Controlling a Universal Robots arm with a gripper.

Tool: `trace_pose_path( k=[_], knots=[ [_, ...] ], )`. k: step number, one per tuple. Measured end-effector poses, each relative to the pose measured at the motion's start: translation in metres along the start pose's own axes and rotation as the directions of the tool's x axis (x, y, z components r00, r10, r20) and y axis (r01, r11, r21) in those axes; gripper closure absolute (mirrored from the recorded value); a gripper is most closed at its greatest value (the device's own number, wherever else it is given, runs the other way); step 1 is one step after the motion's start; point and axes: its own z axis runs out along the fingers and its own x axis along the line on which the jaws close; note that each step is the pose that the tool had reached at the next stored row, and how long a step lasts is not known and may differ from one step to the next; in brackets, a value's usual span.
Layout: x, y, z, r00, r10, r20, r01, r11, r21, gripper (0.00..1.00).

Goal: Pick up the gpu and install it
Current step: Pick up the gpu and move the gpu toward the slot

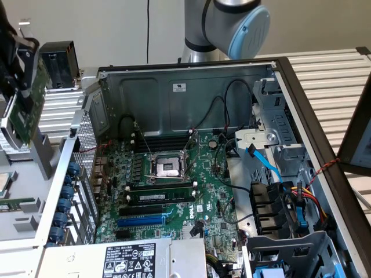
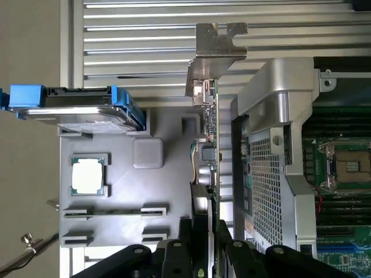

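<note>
Jaws clamped on the gpu point(image 1: 27, 108) — held aloft, between grey tray point(image 2: 168, 136) and open computer case point(image 1: 191, 87)

Robot lab: opened computer case point(image 1: 185, 87)

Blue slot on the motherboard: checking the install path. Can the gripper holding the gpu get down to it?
Probably yes. The case lies open, nothing stands over the blue slot; the gripper holds the gpu outside the case's perforated wall, which it must clear.
</note>
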Motion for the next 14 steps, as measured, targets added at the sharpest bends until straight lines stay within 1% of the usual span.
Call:
trace_pose_path(
  k=[2, 7, 8, 10, 12, 14],
  knots=[
    [-0.004, 0.0004, -0.0078, 1.0, 0.0, -0.0058, 0.0, 1.0, 0.0004, 0.73],
    [-0.015, 0.0008, -0.0225, 0.9996, 0.001, -0.0279, -0.001, 1.0, 0.0017, 0.73],
    [-0.018, 0.0009, -0.0258, 0.9995, 0.001, -0.0313, -0.001, 1.0, 0.0019, 0.73],
    [-0.024, 0.0009, -0.0334, 0.9993, 0.001, -0.0372, -0.001, 1.0, 0.0023, 0.73],
    [-0.03, 0.0006, -0.0411, 0.9991, 0.002, -0.0415, -0.002, 1.0, 0.0025, 0.73],
    [-0.037, -0.0001, -0.0485, 0.9989, 0.002, -0.0479, -0.002, 1.0, 0.003, 0.73]
  ],
)
